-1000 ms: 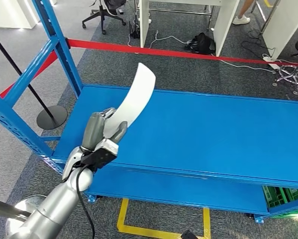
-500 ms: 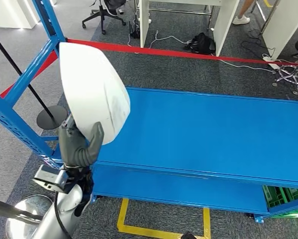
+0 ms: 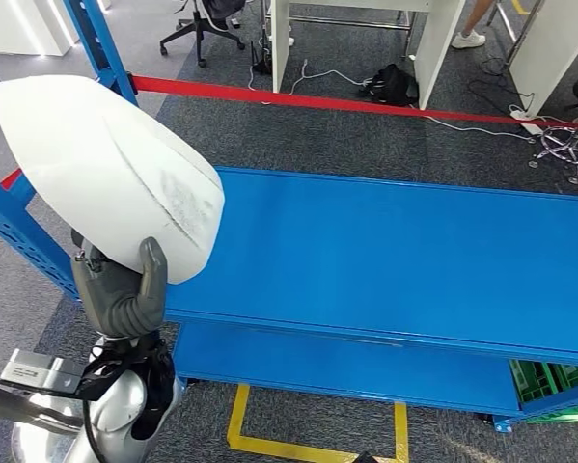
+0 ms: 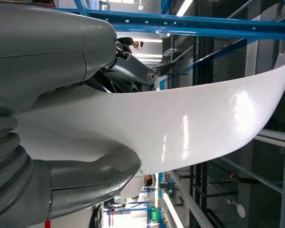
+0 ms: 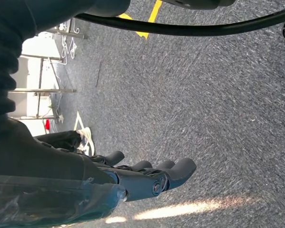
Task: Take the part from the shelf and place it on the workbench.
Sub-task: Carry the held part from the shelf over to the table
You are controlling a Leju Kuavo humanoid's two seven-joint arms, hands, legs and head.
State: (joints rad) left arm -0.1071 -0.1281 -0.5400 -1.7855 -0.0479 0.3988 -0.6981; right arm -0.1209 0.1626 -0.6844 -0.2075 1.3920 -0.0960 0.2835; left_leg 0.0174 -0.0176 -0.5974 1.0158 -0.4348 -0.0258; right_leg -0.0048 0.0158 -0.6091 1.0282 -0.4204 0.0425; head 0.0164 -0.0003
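1. My left hand (image 3: 122,294) grips the white part (image 3: 103,169) from below; the thumb (image 3: 153,275) presses up against its near edge, and the rest of the hand sits under its broad, curved face.

2. In the head view the part is raised off the blue shelf (image 3: 388,251), hanging over the shelf's left end and in front of the blue upright post (image 3: 99,43); it touches nothing but my hand; a faint scuffed patch shows on its upper face.

3. In the left wrist view the part (image 4: 191,123) runs as a long, glossy white curve away from my left hand (image 4: 62,142); the thick grey thumb (image 4: 97,175) lies against one face and the dark fingers (image 4: 130,73) against the other, so the part is clamped between them; blue shelf beams (image 4: 191,26) cross behind it.

4. My right hand (image 5: 133,178) hangs over the grey carpet (image 5: 220,114) with its dark fingers (image 5: 176,168) stretched out nearly straight and close together, holding nothing; a black cable (image 5: 191,28) crosses above it and a yellow floor line (image 5: 152,16) shows beyond.

5. Behind the shelf a red barrier tape (image 3: 358,103) runs across the carpet; white desk legs (image 3: 438,39), a black office chair (image 3: 206,24) and loose cables lie further back; green crates (image 3: 544,378) sit under the shelf's right end.
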